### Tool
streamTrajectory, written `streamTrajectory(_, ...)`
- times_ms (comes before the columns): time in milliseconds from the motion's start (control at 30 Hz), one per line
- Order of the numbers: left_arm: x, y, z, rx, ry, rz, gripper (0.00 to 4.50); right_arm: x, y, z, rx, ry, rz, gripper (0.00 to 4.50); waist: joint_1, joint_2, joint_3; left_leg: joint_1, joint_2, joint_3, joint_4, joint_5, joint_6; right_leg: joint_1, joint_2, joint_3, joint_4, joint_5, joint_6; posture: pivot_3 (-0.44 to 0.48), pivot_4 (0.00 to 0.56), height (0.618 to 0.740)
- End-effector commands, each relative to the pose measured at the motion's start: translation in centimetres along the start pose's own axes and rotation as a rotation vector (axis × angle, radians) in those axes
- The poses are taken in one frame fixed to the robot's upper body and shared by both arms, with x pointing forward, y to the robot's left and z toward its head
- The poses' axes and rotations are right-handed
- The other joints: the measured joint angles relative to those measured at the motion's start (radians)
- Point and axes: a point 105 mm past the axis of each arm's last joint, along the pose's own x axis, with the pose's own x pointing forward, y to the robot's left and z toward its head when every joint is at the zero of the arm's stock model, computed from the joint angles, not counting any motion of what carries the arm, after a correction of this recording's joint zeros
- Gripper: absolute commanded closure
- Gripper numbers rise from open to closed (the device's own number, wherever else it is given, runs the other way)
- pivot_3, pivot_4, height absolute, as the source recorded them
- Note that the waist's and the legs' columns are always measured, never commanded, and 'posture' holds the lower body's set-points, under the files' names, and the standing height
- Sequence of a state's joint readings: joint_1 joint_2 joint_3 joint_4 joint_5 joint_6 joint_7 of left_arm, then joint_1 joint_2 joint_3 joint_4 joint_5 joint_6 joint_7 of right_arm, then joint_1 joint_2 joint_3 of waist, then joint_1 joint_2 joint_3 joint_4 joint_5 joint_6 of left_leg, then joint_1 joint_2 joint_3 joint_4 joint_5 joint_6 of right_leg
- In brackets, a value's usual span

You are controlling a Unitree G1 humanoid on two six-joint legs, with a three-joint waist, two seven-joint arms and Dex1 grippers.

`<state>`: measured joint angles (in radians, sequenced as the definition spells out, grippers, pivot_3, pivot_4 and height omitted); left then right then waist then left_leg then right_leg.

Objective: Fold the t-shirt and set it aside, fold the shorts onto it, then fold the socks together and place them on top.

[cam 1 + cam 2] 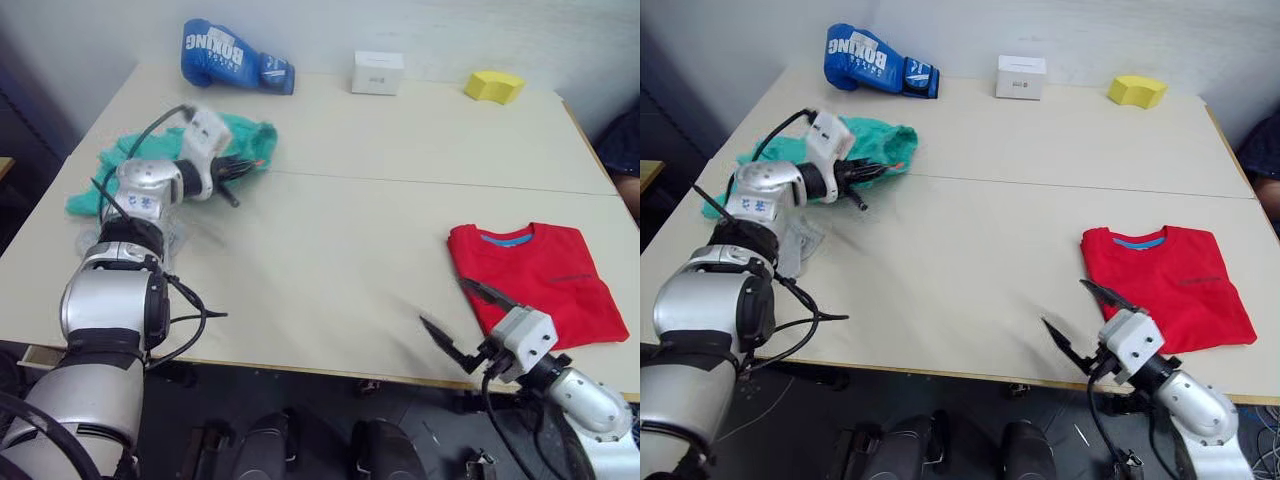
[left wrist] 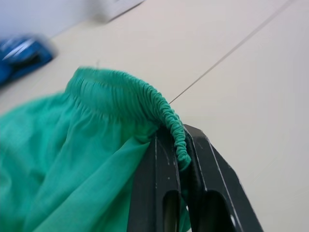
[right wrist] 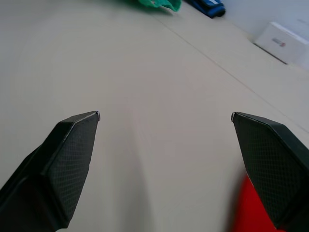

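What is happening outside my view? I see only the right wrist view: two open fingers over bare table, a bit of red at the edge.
Observer: That red is the t-shirt, already folded, lying at the table's right side.
Operator: Where is the left gripper?
Observer: The left gripper is shut on the waistband of the shorts, at the far left of the table.
Operator: Is something else on the table?
Observer: Yes, a blue boxing glove, a white box and a yellow block along the far edge.
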<state>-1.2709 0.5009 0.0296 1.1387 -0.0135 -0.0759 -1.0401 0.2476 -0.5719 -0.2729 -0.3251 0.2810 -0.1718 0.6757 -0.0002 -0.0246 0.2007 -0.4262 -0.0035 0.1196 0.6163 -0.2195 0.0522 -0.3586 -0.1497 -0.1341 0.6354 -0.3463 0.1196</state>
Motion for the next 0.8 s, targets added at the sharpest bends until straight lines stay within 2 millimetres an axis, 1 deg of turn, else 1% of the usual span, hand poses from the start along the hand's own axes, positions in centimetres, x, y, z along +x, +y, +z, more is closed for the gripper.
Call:
streamTrajectory(33, 1.2, -4.0, 3.9, 0.05, -0.134, -0.265, 4.46, -0.7, -1.8, 0.4, -0.031, -0.009, -0.016, 0.0, -0.001, 0.0, 0.0, 0.0, 0.0, 0.0, 0.0, 0.0, 0.0, 0.0, 0.0, 0.0, 0.0, 0.0, 0.0, 0.0, 0.15, 0.74)
streamTrajectory(100, 2.5, -7.3, 4.5, 0.047, -0.16, -0.382, 4.46, -0.7, -2.0, 0.1, -0.031, 0.001, -0.011, 0.0, -0.001, 0.0, 0.0, 0.001, 0.001, -0.001, 0.0, 0.0, -0.001, 0.001, 0.001, 0.001, 0.001, 0.0, -0.001, 0.0, 0.15, 0.74)
streamTrajectory(167, 2.9, -9.2, 4.4, 0.051, -0.155, -0.435, 4.46, -0.6, -2.0, 0.1, -0.028, 0.002, -0.008, 0.0, -0.001, 0.001, 0.0, 0.002, 0.002, -0.001, 0.0, 0.001, -0.001, 0.001, 0.001, 0.003, 0.002, 0.0, -0.001, 0.0, 0.15, 0.74)
streamTrajectory(233, 4.2, -12.4, 2.7, 0.036, -0.118, -0.499, 4.46, -0.6, -1.8, -0.1, -0.014, 0.016, 0.007, 0.0, -0.005, 0.001, 0.0, 0.002, 0.003, -0.001, 0.002, 0.002, -0.001, 0.001, 0.001, 0.004, 0.003, -0.001, -0.001, 0.0, 0.15, 0.74)
streamTrajectory(300, 5.0, -14.6, 1.4, 0.025, -0.088, -0.533, 4.46, -0.6, -1.6, -0.3, -0.003, 0.026, 0.019, 0.0, -0.003, 0.002, -0.001, 0.003, 0.003, -0.001, 0.003, 0.002, -0.001, 0.003, 0.001, 0.004, 0.003, -0.001, -0.001, 0.0, 0.15, 0.74)
streamTrajectory(333, 5.7, -16.1, 0.5, -0.004, -0.072, -0.543, 4.46, -0.6, -1.4, -0.4, 0.0, 0.036, 0.032, 0.0, -0.001, 0.002, -0.001, 0.003, 0.003, -0.001, 0.005, 0.001, -0.001, 0.003, 0.001, 0.005, 0.004, -0.001, -0.001, 0.0, 0.15, 0.74)
streamTrajectory(400, 6.5, -18.1, -1.0, -0.011, -0.047, -0.538, 3.9, -0.7, -1.1, -0.5, 0.004, 0.048, 0.049, 0.0, 0.001, 0.002, -0.001, 0.003, 0.003, -0.002, 0.007, 0.001, 0.0, 0.005, 0.001, 0.006, 0.004, -0.001, -0.001, 0.0, 0.15, 0.74)
streamTrajectory(433, 6.7, -18.7, -1.4, -0.002, -0.042, -0.535, 3.68, -0.7, -1.1, -0.5, 0.005, 0.05, 0.053, 0.0, 0.002, 0.002, -0.001, 0.003, 0.004, -0.002, 0.007, 0.0, 0.0, 0.005, 0.0, 0.007, 0.004, -0.001, -0.001, 0.0, 0.15, 0.74)
streamTrajectory(467, 6.8, -19.0, -1.8, -0.005, -0.056, -0.52, 3.36, -0.7, -0.9, -0.4, 0.011, 0.051, 0.059, 0.0, 0.003, 0.002, -0.001, 0.003, 0.003, -0.003, 0.007, 0.0, 0.001, 0.005, 0.0, 0.007, 0.004, -0.001, -0.001, 0.0, 0.15, 0.74)
streamTrajectory(533, 6.5, -19.5, -2.0, -0.056, -0.095, -0.514, 2.81, -0.7, -0.1, -0.1, 0.017, 0.054, 0.093, 0.0, 0.004, 0.002, -0.001, 0.003, 0.004, -0.003, 0.008, -0.001, 0.001, 0.005, -0.002, 0.007, 0.003, 0.0, -0.001, 0.0, 0.15, 0.74)
streamTrajectory(567, 6.0, -19.6, -1.9, -0.07, -0.111, -0.522, 2.47, -0.5, 0.5, 0.3, 0.016, 0.051, 0.123, 0.0, 0.005, 0.002, -0.001, 0.003, 0.005, -0.003, 0.008, -0.001, 0.0, 0.005, -0.003, 0.007, 0.003, 0.0, -0.001, 0.0, 0.15, 0.74)
streamTrajectory(633, 4.6, -19.3, -1.0, -0.09, -0.163, -0.536, 1.91, 0.2, 1.5, 1.3, 0.025, 0.038, 0.171, 0.0, 0.0, 0.002, -0.001, 0.003, 0.006, -0.003, 0.008, -0.002, 0.0, 0.005, -0.003, 0.007, 0.002, 0.0, -0.001, 0.0, 0.15, 0.74)
streamTrajectory(667, 3.6, -19.1, -0.6, -0.086, -0.191, -0.552, 1.52, 0.7, 2.1, 1.9, 0.024, 0.031, 0.203, 0.0, -0.001, 0.002, -0.001, 0.003, 0.007, -0.003, 0.008, -0.002, -0.001, 0.005, -0.003, 0.008, 0.002, 0.0, -0.001, 0.0, 0.15, 0.74)
streamTrajectory(733, 2.5, -18.6, 0.0, -0.072, -0.224, -0.553, 0.98, 1.4, 2.9, 2.5, 0.02, 0.027, 0.243, 0.0, -0.003, 0.003, -0.001, 0.003, 0.009, -0.003, 0.008, -0.003, -0.003, 0.005, -0.001, 0.007, 0.002, 0.0, -0.001, 0.0, 0.15, 0.74)
streamTrajectory(800, 0.4, -17.4, 0.3, -0.055, -0.246, -0.553, 0.37, 2.9, 4.1, 3.3, 0.004, 0.009, 0.288, 0.0, -0.002, 0.004, -0.001, 0.003, 0.011, -0.003, 0.009, -0.003, -0.004, 0.005, 0.0, 0.006, 0.002, 0.0, -0.002, 0.0, 0.15, 0.74)
